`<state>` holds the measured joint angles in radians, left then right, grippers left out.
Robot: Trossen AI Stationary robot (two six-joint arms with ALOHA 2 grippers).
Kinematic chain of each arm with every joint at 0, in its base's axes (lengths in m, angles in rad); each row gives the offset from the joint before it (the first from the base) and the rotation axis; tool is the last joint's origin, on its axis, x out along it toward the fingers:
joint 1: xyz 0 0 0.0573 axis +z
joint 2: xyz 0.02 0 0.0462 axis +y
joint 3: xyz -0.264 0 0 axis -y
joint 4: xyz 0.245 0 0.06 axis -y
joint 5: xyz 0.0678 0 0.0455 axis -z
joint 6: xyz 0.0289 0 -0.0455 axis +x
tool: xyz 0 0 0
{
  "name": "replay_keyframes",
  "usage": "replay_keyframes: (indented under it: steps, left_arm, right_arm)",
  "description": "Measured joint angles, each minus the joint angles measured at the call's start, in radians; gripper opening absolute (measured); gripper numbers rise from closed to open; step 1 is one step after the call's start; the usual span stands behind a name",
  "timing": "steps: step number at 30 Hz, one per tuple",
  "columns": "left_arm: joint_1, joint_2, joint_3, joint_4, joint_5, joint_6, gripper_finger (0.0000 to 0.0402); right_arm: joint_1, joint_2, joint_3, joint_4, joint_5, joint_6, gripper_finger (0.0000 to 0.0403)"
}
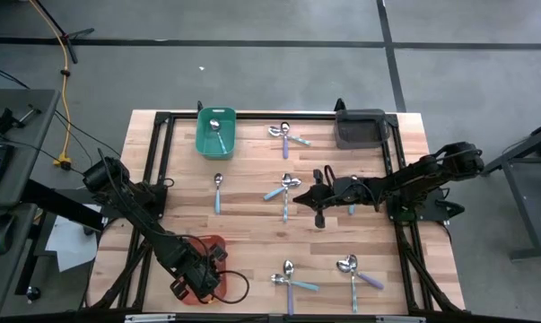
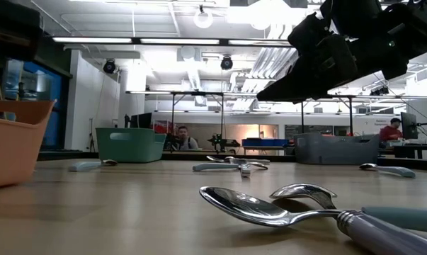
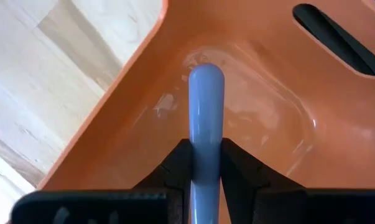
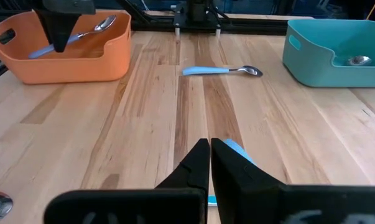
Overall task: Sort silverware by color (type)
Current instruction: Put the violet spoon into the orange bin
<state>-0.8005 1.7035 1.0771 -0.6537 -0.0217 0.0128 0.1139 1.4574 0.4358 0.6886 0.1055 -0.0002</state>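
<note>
My left gripper (image 1: 196, 276) hangs inside the orange bin (image 1: 218, 244) at the near left and is shut on a purple-handled spoon (image 4: 81, 32). My right gripper (image 4: 209, 155) is shut and raised over the table's middle (image 2: 270, 92), above a pair of light-blue spoons (image 1: 284, 192). A light-blue strip (image 4: 237, 149) shows just past its fingers. Other spoons lie flat: one blue (image 1: 218, 192), a far pair (image 1: 288, 135), two near pairs (image 1: 290, 278) (image 1: 351, 269). One spoon (image 1: 215, 126) lies in the teal bin. My left gripper pinches the purple spoon's handle (image 3: 206, 146) between its two fingers, coming down from above. The handle's rounded free end (image 3: 206, 78) sticks out past the fingertips. The spoon is lifted clear and tilted, with its bowl (image 4: 104, 24) raised above the bin's rim. My right gripper: whether it touches the light-blue strip beside its fingers, I cannot tell.
The teal bin (image 1: 201, 142) stands at the far edge left of centre and the grey bin (image 1: 360, 135) at the far right. Black frame rails (image 1: 162, 161) run along the table's sides. Bare wood lies between the orange bin and the middle spoons. People sit in the room beyond.
</note>
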Motion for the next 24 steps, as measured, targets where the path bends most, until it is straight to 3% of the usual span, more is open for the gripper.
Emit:
replay_keyframes:
  steps: [12, 24]
  left_arm:
    - [0.035, 0.000, 0.000, 0.000, 0.001, 0.173, 0.0049]
    - [0.048, 0.000, 0.000, -0.001, 0.003, 0.214, 0.0053]
  right_arm:
    - [0.000, 0.000, 0.000, -0.001, 0.000, 0.002, 0.0000]
    - [0.000, 0.000, 0.000, -0.012, 0.000, 0.000, 0.0000]
